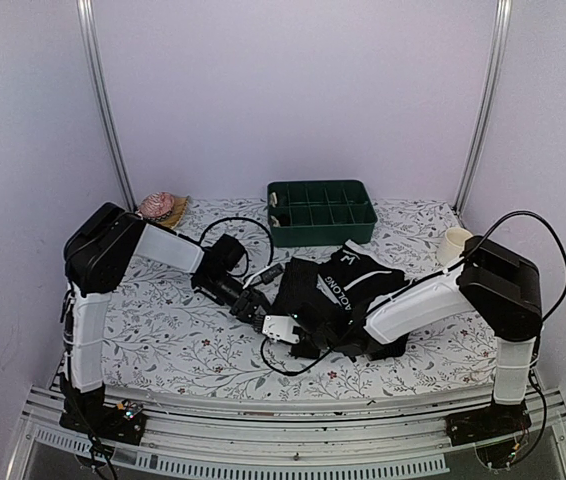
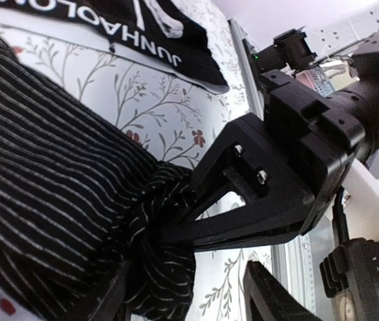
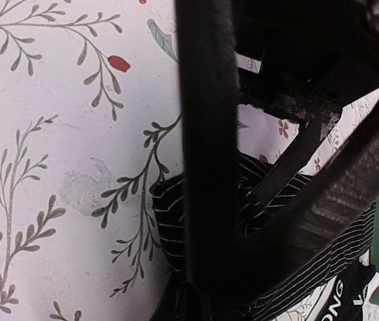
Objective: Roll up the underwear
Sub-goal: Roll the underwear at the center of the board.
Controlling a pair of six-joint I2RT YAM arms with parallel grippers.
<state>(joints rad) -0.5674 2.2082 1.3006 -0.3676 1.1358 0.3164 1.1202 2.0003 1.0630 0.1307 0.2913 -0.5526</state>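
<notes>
Pinching a bunched fold of the striped underwear (image 2: 55, 167), the right gripper (image 2: 169, 231) has its jaws closed on the cloth, fingers meeting in a narrow wedge. The right wrist view shows the same: dark fingers together with thin-striped fabric caught between them. The left gripper (image 2: 189, 302) has its jaws apart, gripping nothing; its fingers (image 2: 112, 301) show at the bottom of the left wrist view with the striped bunch lying between them, and contact cannot be told. The garment lies mid-table on the floral tablecloth (image 2: 156, 107), black and rumpled, on the near side of the green tray (image 1: 321, 212) and reaching right up to it. The lettered waistband (image 2: 142, 33) lies flat just beyond the striped part; I cannot tell whether it is the same piece. Both arms reach in from their sides and meet at the garment's near left edge. A pale cup (image 1: 454, 243) stands at the right edge, well apart.
</notes>
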